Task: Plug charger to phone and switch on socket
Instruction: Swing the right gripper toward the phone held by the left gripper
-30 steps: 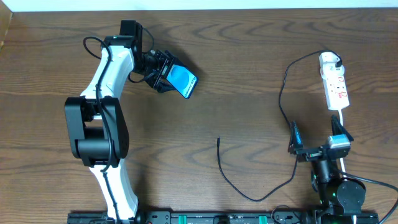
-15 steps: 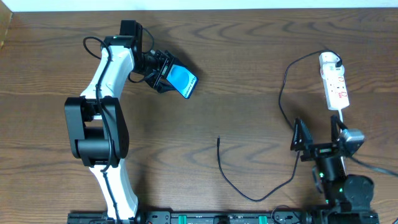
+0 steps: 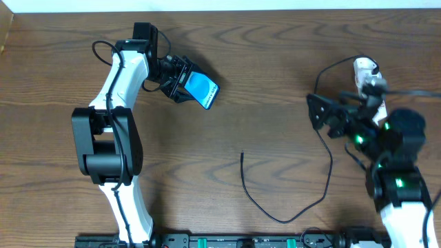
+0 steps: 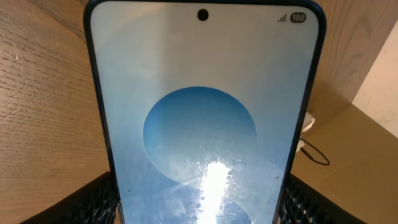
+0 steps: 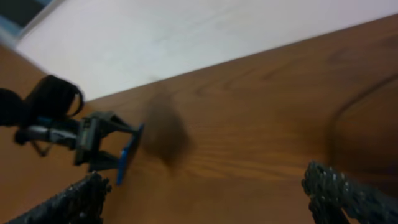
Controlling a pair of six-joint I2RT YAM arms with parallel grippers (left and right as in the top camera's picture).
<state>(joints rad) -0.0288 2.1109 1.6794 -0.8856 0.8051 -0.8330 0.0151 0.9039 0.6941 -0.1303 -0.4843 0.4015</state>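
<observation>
The phone [image 3: 202,89], blue screen up, is tilted off the table, and my left gripper [image 3: 180,80] is shut on its lower end. It fills the left wrist view [image 4: 202,112], clamped between both finger pads. The charger, a thin black cable [image 3: 329,180], curves across the table to its free tip [image 3: 242,156]. The white socket strip [image 3: 363,69] lies at the far right, mostly hidden under my right arm. My right gripper [image 3: 320,114] is open and empty, left of the strip over the cable loop. The blurred right wrist view shows its fingers [image 5: 208,199] spread wide and the phone [image 5: 127,155] edge-on in the distance.
The wooden table's far edge [image 3: 275,9] meets a white surface. The left arm's base [image 3: 167,240] stands at the front left. A cardboard box corner [image 4: 367,149] shows behind the phone in the left wrist view.
My right arm has lifted from the front edge and swung away from me. Its gripper now points left beside the socket strip. The left arm and phone have not moved.
</observation>
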